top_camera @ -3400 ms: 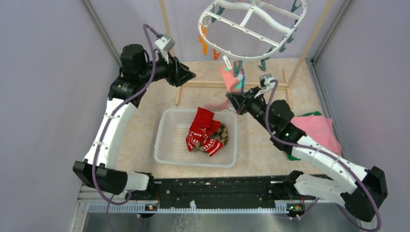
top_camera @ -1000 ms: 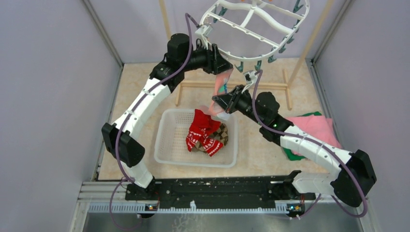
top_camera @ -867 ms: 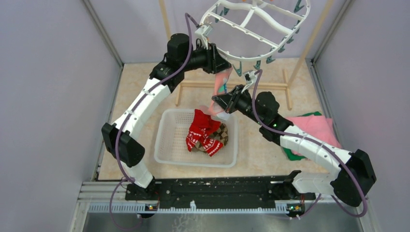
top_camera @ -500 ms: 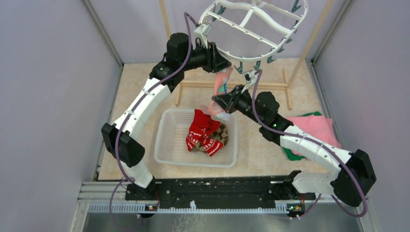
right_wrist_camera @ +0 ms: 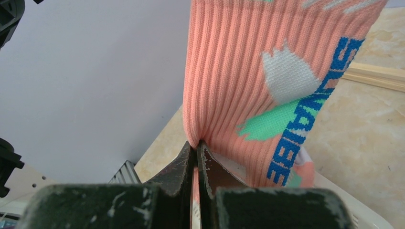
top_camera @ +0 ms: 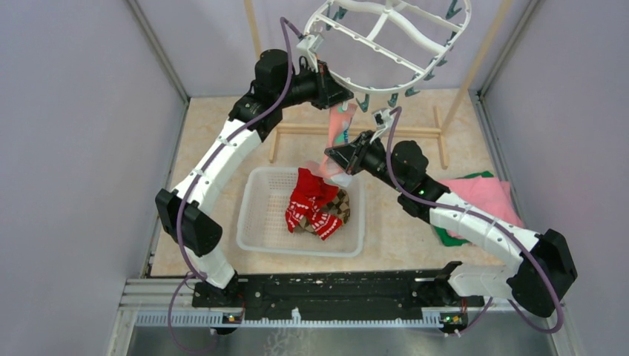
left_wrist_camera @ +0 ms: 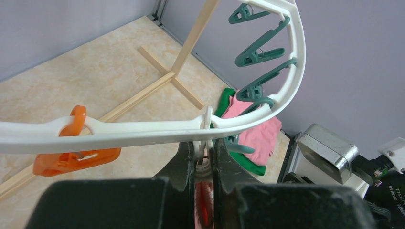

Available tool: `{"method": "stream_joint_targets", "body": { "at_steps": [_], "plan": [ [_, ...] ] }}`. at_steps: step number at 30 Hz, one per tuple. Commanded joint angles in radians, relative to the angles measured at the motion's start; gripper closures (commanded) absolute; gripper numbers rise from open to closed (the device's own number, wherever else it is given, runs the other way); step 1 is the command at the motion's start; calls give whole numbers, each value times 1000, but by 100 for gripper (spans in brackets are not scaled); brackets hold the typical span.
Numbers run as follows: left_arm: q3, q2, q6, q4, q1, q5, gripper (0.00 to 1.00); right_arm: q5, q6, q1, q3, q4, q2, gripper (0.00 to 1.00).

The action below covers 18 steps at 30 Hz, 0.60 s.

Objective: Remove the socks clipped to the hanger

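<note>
left claw (left_wrist_camera: pixel 204 143): up under the near rim of the hanger (left_wrist_camera: pixel 143 131), jaws almost together and pinching a pale clip (left_wrist_camera: pixel 204 164) that hangs from the rim; only a sliver of the clip shows between the fingers (left_wrist_camera: pixel 184 164)
right claw (right_wrist_camera: pixel 196 148): clamped tight on a fold at the edge of the pink sock (right_wrist_camera: pixel 229 71), no gap between the jaws
pink sock: hangs from the pale clip below the hanger; in the top view the sock (top_camera: pixel 343 126) runs down to the right claw (top_camera: pixel 328 162), lower end just over the far rim of the basket (top_camera: pixel 252 222)
writing: blue block letters run lengthwise down the pink sock, the last ones look like "ANBE" (top of the word is cut off, can't read the whole thing); white and mint-green patches beside it
hanger: white oval ring (top_camera: pixel 386 33) with crossbars, high at the far side, above the wooden rack (top_camera: pixel 311 130)
other clips: orange clip (left_wrist_camera: pixel 71 157) on the rim to the left of the left claw, teal clips (left_wrist_camera: pixel 258 52) along the curved right end, none of these visibly holding a sock
basket contents: red socks (top_camera: pixel 308 196) with white pattern on top, argyle sock (top_camera: pixel 340 208) brown-tan underneath on the right
cloths (top_camera: pixel 489 196): pink over green, folded, on the desk (top_camera: pixel 208 193) right of the basket, partly under the right arm
left claw, top view (top_camera: pixel 343 95): at the hanger's near rim, right above the top of the pink sock
</note>
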Motion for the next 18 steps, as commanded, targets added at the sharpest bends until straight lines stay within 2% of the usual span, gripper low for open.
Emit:
{"method": "stream_joint_targets", "body": {
  "at_steps": [1, 8, 13, 18],
  "plan": [
    [39, -18, -3, 44, 1, -7, 100, -8, -6, 4, 18, 2, -32, 100],
    [46, -23, 20, 32, 4, -17, 100, -12, -25, 5, -37, -152, -157, 100],
    [35, -36, 45, 13, 5, -27, 99, 3, -20, 5, -143, -286, -326, 100],
    [10, -63, 83, -38, 7, -40, 68, 15, -19, 4, -158, -426, -424, 100]
  ]
}}
